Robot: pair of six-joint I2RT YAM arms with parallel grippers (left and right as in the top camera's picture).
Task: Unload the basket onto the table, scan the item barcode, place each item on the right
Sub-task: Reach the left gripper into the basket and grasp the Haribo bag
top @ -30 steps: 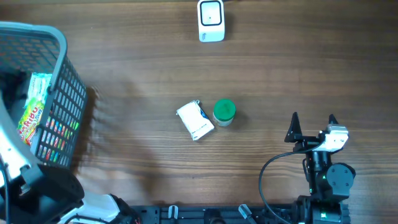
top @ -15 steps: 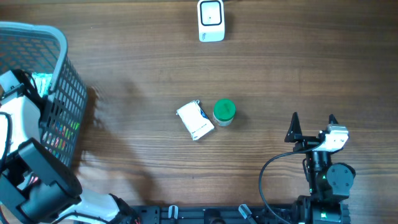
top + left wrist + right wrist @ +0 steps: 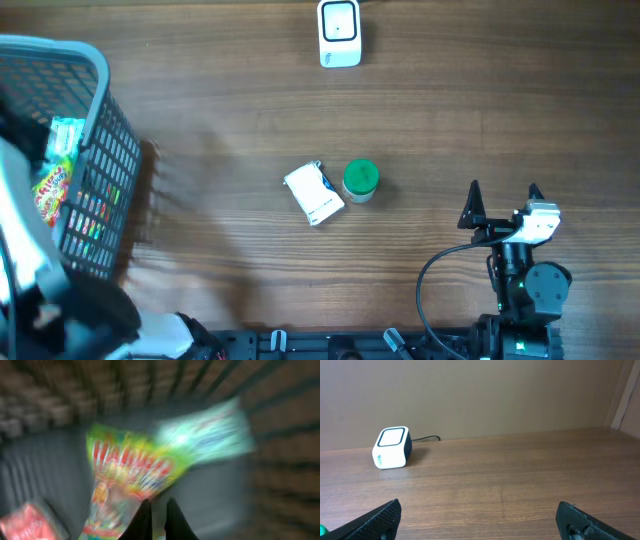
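Surface: brown wooden table (image 3: 450,120), seen from overhead; a plain beige wall stands behind it in the right wrist view.
Basket: grey mesh basket (image 3: 100,150) at 9 o'clock, running off the left edge.
Candy bag: bright candy bag (image 3: 55,170) lies inside the basket against its mesh wall; in the left wrist view it (image 3: 130,475) sits on the grey floor, a teal packet (image 3: 210,435) at its 2 o'clock and a red packet (image 3: 25,522) at its 8 o'clock.
Left gripper: left gripper (image 3: 158,515) is well above the bag in the basket, fingers drawn together; blur hides whether they pinch anything.
Scanner: white scanner (image 3: 339,32) at 12 o'clock, close to the far edge.
Centre: white box (image 3: 314,193) and green-lidded jar (image 3: 360,180) just beside each other.
Right gripper: right gripper (image 3: 503,188) at 4 o'clock near the front edge, fingers spread wide, holding nothing.
Open room: bare wood from centre to scanner, and along the whole 3 o'clock side.
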